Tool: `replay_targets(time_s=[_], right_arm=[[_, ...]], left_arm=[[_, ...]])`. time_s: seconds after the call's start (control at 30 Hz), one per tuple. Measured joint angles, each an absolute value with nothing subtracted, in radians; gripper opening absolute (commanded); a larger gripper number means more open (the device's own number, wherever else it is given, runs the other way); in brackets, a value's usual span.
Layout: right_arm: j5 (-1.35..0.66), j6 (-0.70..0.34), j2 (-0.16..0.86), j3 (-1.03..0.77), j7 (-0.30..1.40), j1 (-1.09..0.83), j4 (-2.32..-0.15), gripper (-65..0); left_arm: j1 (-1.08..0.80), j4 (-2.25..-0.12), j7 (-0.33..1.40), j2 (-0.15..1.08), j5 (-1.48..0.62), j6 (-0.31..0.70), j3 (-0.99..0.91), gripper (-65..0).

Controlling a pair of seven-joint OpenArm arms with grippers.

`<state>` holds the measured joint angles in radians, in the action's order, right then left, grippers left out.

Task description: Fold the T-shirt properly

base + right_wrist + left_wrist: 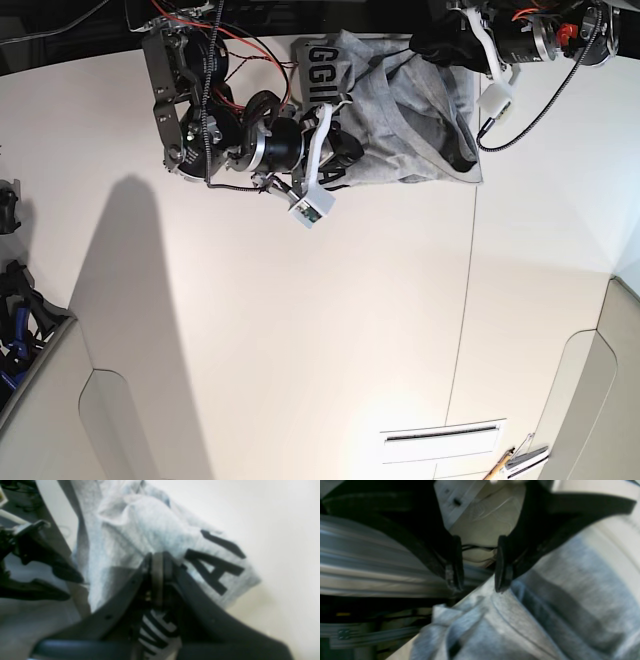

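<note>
Two grippers, one crumpled T-shirt (pixel 400 110).
My right gripper (pixel 157 562) pinches cloth; my left gripper (pixel 478 565) is spread, empty. Folding has barely started.

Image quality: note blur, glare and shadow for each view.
Left wrist: motion-smeared, the T-shirt streaky, the left gripper dark. Right wrist: soft focus, the table washed out. Base: sharp, with a long shadow on the left and a glare patch near the bottom.

- Bright, even light in the base view; glare patch on the table (pixel 400 420) toward 6 o'clock.
- Long soft shadow toward 9 o'clock.
- Both wrist views blurred, smeared at 3 o'clock; T-shirt (pixel 140 527) washed pale.
</note>
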<state>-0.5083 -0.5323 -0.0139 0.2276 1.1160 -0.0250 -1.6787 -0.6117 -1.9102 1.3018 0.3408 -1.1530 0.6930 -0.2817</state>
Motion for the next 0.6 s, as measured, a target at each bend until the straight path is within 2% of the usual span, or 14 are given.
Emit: replay_targets(time_s=[0.33, 0.6], right_arm=[[-0.509, -0.533, -0.014, 0.228, 1.114, -0.025, -1.675, -65.0], [-0.512, -0.533, -0.014, 0.228, 1.114, -0.025, -1.675, -65.0]], left_arm=[[-0.590, -1.910, 1.285, 0.344, -1.163, 0.693, -0.378, -40.9], [-0.591, -1.910, 1.277, 0.344, -1.161, 0.693, -0.341, -40.9]])
